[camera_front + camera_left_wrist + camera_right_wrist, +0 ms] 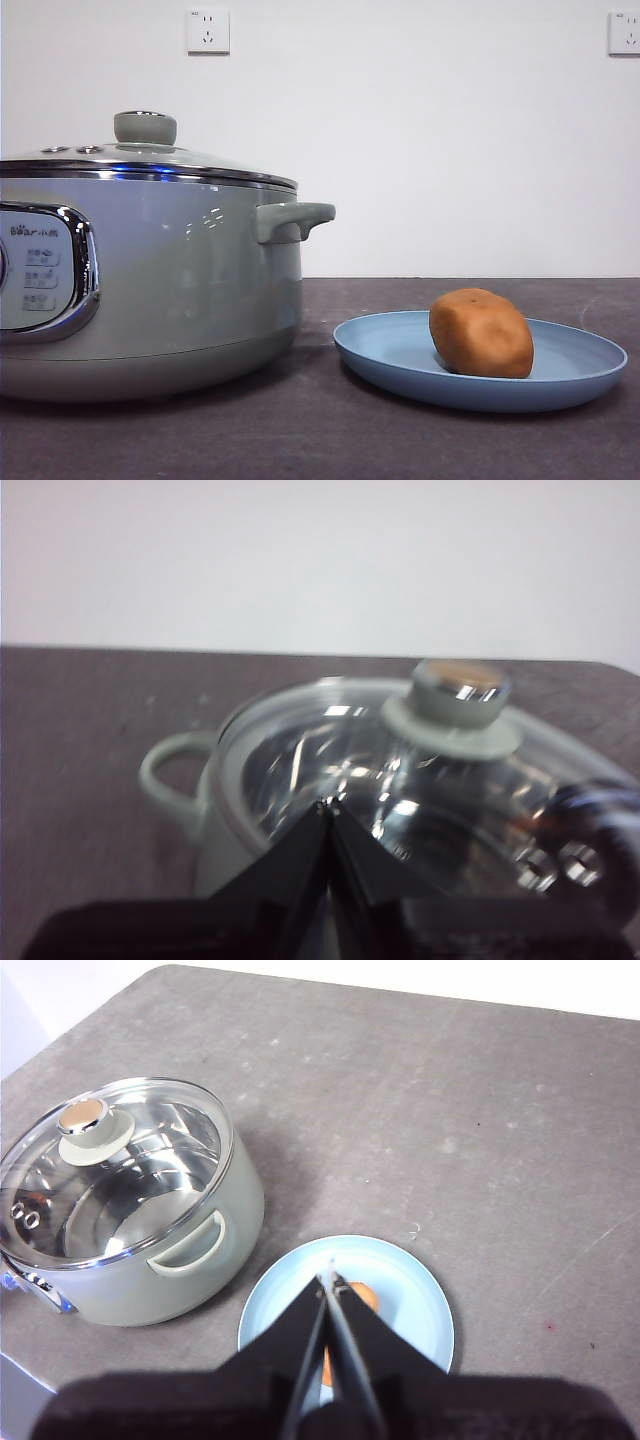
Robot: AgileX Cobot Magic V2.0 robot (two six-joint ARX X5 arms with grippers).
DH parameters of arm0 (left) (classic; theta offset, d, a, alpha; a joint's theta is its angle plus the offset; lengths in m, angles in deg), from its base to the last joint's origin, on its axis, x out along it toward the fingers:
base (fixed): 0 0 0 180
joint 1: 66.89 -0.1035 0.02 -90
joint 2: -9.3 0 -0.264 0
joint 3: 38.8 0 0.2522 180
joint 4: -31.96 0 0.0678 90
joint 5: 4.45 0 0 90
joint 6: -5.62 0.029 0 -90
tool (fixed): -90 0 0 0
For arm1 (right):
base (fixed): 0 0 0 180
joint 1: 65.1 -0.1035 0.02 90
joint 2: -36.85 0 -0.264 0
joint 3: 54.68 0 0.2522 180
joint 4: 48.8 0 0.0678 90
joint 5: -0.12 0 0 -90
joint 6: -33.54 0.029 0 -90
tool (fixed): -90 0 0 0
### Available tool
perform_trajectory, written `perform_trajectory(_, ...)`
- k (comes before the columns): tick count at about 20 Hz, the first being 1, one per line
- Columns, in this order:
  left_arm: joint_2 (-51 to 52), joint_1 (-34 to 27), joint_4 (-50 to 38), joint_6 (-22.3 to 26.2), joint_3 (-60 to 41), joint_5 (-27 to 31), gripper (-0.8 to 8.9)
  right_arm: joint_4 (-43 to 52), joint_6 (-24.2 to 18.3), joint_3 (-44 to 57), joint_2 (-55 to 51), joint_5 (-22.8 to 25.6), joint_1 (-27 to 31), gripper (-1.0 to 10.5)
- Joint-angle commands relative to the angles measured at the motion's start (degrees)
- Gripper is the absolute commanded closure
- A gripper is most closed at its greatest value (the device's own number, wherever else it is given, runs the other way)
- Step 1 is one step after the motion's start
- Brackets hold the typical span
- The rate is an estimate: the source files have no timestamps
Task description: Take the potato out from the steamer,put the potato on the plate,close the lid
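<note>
Front view: one potato (481,333) lying on one plate (400,370), beside one steamer (150,290) capped by one lid (145,150). Left gripper (327,807) pinched closed above lid; right gripper (330,1282) closed, empty, above potato.

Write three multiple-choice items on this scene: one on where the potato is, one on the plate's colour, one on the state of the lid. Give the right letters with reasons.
1. Where is the potato?
A. Inside the steamer
B. On the plate
C. On the bare table

2. What colour is the plate?
A. Light blue
B. White
C. Red

3. What is the state of the lid?
A. Lying on the table
B. Held in a pincer
C. Seated on the steamer

Answers:
1. B: the front view shows the potato resting on the plate.
2. A: it looks light blue in the front and right wrist views.
3. C: its chrome band sits on the steamer's rim, with no pincer on the knob.
</note>
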Motion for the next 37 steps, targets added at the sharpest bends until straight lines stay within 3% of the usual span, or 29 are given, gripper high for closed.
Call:
perform_trajectory(1,2.03,-1.51,-0.96,-2.25,-3.37,0.07,8.17,0.31,0.35,0.28,-0.11,0.17,-0.07,9.5)
perform_trajectory(11,7.98,-1.99,8.52,-2.73,-6.86,1.57,8.17,0.31,0.37,0.28,-0.11,0.17,-0.07,9.5)
perform_trajectory(32,8.70,-2.21,8.17,-2.89,-6.84,1.57,8.17,0.48,0.13,0.28,-0.24,0.50,-0.04,9.5)
perform_trajectory(35,8.70,-2.21,8.17,-2.89,-6.84,1.60,8.17,0.17,-1.62,0.37,-0.13,1.64,2.86,9.5)
perform_trajectory(37,8.70,-2.21,8.17,-2.89,-6.84,1.57,8.17,1.86,-1.62,1.66,0.26,1.62,8.76,9.5)
